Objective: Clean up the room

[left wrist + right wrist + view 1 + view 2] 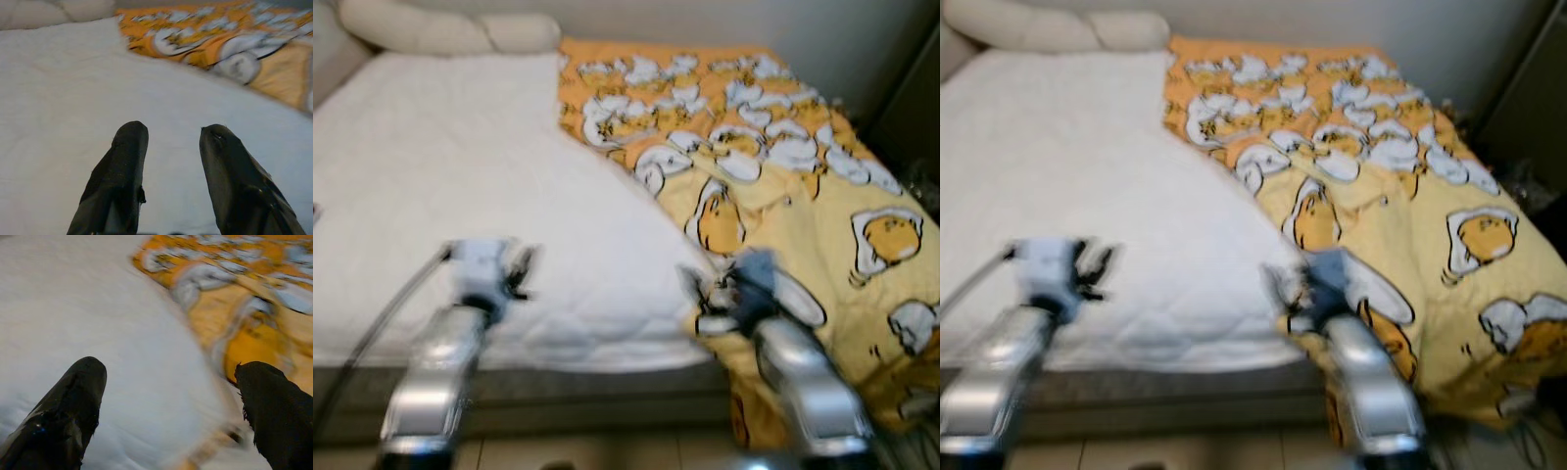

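While we stand at the foot: bed (431,196) lies before us, its white quilted cover bare on our left half
Blanket (773,186): yellow and orange, printed with egg figures; we see it bunched over the bed's right half, its edge running on a slant from near the pillows down to the foot corner, where it spills over the side toward the floor
Pillows (440,29): two pale ones at the head, against the wall
Left gripper (168,134): we hold it over the white cover near the foot edge; its two black fingers (124,161) stand apart with nothing between them
Right gripper (171,369): we hold it at the line where the blanket's edge meets the white cover; fingers spread wide, one over the white, one (274,401) over the yellow cloth, gripping nothing
Sharpness: both head views and the right wrist view are blurred, so we cannot tell whether the fingertips touch the bedding
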Controlling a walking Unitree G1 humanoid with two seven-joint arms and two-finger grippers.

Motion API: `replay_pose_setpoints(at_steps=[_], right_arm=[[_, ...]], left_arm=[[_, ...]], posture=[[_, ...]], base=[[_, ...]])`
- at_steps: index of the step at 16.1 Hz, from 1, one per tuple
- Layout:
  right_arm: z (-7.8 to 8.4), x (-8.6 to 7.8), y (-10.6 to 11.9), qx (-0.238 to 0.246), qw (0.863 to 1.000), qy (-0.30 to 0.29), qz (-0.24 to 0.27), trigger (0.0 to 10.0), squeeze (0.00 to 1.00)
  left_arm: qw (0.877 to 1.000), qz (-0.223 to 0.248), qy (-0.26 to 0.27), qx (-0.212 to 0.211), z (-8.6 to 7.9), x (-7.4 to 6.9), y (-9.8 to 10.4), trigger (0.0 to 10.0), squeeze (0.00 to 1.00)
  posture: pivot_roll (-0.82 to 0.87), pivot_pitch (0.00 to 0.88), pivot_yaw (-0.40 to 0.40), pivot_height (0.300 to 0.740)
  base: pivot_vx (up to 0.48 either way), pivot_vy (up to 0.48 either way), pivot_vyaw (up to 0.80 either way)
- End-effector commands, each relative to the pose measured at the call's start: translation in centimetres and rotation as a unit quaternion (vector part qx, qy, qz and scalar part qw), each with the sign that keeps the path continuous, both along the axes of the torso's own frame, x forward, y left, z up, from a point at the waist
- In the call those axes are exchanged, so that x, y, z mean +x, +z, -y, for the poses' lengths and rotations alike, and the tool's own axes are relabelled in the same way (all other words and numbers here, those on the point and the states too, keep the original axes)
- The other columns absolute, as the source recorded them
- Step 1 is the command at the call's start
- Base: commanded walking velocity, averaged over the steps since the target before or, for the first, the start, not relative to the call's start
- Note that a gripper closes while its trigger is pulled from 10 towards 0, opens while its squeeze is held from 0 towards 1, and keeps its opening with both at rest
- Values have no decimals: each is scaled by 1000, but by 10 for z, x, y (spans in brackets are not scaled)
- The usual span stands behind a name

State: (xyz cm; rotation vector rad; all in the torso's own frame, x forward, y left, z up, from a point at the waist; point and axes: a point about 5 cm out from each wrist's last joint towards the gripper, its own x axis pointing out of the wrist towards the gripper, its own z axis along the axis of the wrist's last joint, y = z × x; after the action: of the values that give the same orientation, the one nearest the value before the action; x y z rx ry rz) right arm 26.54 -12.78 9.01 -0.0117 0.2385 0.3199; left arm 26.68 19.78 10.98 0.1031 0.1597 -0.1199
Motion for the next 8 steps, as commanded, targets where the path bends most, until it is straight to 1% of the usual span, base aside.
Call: replay_pose_setpoints(at_steps=[1, 3, 4, 6, 7, 8], right_arm=[[17, -2, -5, -12, 999, -24, -18, 10000, 0], [19, -3, -11, -23, 998, -27, -47, 10000, 0], [20, -4, -16, -24, 997, -29, -64, 10000, 1000], [25, 0, -25, -41, 994, -40, -96, 10000, 1000], [26, 3, -28, -17, 992, -56, -109, 10000, 1000], [26, 4, -30, -8, 992, -61, -114, 10000, 1000]], left_arm=[[1000, 11, -21, -3, 12, 4, 5, 10000, 0], [999, 8, -38, 0, 16, 3, 5, 10000, 0], [999, 4, -49, 2, 18, 2, 5, 10000, 0], [997, -3, -82, 17, 24, 0, 4, 10000, 0], [995, -7, -98, 33, 26, -2, 3, 10000, 0], [994, -8, -104, 39, 26, -2, 2, 10000, 0]], posture=[[39, 0, -14, 740], [40, 0, -15, 740], [45, 0, -17, 740], [51, 0, -18, 740], [54, 0, -19, 740], [62, 0, -22, 740]], base=[[285, 0, 0], [0, 0, 0], [0, 0, 0], [0, 0, 0], [0, 0, 0], [0, 0, 0]])
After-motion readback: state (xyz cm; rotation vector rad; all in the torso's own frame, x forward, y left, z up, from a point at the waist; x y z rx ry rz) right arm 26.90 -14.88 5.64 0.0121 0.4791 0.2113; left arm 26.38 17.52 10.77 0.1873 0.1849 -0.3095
